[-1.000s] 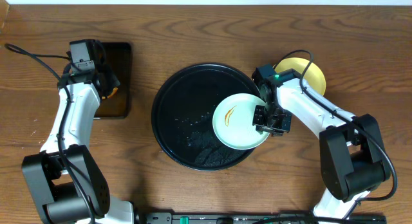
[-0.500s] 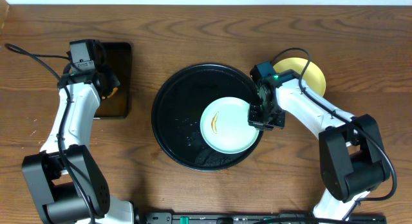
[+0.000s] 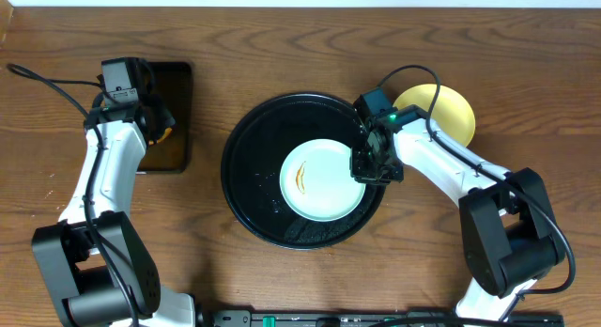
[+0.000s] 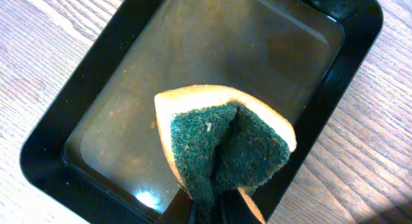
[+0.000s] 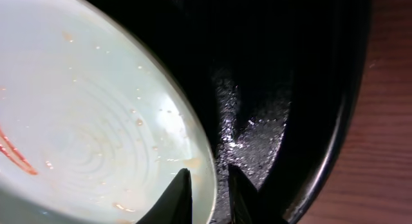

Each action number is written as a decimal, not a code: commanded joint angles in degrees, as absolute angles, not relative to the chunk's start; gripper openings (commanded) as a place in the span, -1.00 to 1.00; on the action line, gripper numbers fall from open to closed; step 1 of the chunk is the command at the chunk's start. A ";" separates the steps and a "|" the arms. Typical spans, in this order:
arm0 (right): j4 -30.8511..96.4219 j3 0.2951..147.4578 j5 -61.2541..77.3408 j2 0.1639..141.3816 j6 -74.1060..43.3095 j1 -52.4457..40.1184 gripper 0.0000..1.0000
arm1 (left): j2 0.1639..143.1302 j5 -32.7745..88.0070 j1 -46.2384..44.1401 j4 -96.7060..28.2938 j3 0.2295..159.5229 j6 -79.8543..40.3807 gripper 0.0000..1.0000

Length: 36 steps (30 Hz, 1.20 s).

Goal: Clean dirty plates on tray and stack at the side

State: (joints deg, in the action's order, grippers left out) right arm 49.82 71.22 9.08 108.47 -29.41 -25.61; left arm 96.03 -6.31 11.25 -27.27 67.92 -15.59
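A pale mint-blue plate point(image 3: 322, 180) with an orange-brown smear lies inside the large round black tray point(image 3: 246, 148). My right gripper point(image 3: 362, 167) is part open around the plate's right rim; in the right wrist view one finger is over the plate point(image 5: 96, 121) and one outside it, over the tray point(image 5: 290, 89). A pale yellow plate point(image 3: 451, 111) sits on the table right of the tray, partly hidden by my right arm. My left gripper point(image 4: 215, 205) is shut on a folded green-and-yellow sponge point(image 4: 225, 143) above the small rectangular tray. A third plate is not in view.
The small rectangular black tray point(image 3: 178, 111) with a brownish, wet inside point(image 4: 193, 69) stands at the left. Water drops lie on the round tray's left part point(image 3: 272, 191). A cable runs at the far left point(image 3: 38, 78).
My right gripper has dragged the mint-blue plate leftward from the tray's right rim to the tray's middle. The left arm has not moved.
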 commanded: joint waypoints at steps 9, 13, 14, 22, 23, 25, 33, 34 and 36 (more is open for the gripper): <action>48.86 70.76 7.53 110.85 -26.65 -27.07 -0.65 | 95.92 -6.37 11.44 -27.59 67.81 -15.07 -0.85; 48.77 70.65 7.57 113.27 -30.04 -28.01 -0.73 | 95.92 -4.78 11.44 -27.64 67.81 -15.07 -0.85; 48.62 70.65 7.64 113.54 -30.04 -28.01 -0.75 | 95.92 -3.40 11.46 -27.57 67.81 -15.07 -0.85; 45.12 71.44 8.01 113.54 -29.43 -27.73 -0.98 | 95.92 7.97 11.11 -26.70 67.81 -15.11 -0.85; 44.31 71.88 8.01 113.54 -28.99 -27.73 -0.98 | 95.92 10.66 10.85 -26.68 67.81 -15.11 -0.85; 41.98 72.60 8.01 113.54 -28.47 -27.73 -0.98 | 95.92 15.25 10.09 -26.65 67.81 -15.29 -0.85; 30.11 73.65 8.56 113.58 -28.67 -27.29 -0.98 | 95.92 17.06 2.81 -26.22 67.81 -19.16 -0.85; 30.02 74.04 8.56 113.58 -28.67 -27.22 -0.98 | 95.92 16.49 1.80 -26.02 67.81 -19.16 -0.85; 30.06 74.63 8.64 113.58 -28.64 -27.18 -0.98 | 95.92 14.76 -0.01 -25.71 67.81 -19.18 -0.85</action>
